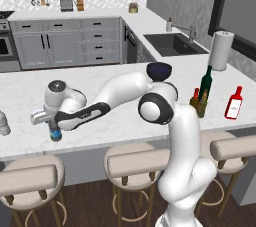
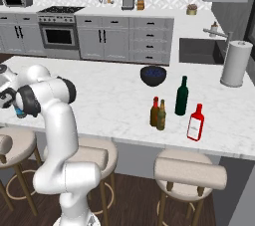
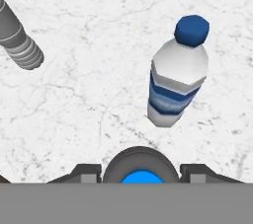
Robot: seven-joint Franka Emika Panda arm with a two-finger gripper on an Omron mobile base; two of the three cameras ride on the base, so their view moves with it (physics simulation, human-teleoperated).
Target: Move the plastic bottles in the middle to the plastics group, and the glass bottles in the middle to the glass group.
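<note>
My gripper [image 1: 52,127] is shut on the small dark bluish plastic bottle [image 1: 55,134], held upright low over the counter's front left part. In the hand view its bright blue cap [image 3: 141,165] sits between my fingertips [image 3: 85,172]. Just ahead stand the plastics group: a clear water bottle [image 3: 175,82] with a blue cap and blue label, and a greyish ribbed bottle [image 3: 20,40]. Far to the right, two small brown glass bottles [image 2: 155,111] [image 2: 161,115] stand together beside the glass group, a tall green bottle [image 2: 182,95] and a red bottle [image 2: 195,123].
A dark bowl [image 2: 153,74] sits mid-counter and a paper towel roll [image 2: 235,63] stands at the right near the sink [image 1: 172,43]. Stools [image 1: 137,163] line the counter's front edge. The marble counter [image 1: 100,81] runs between the two groups.
</note>
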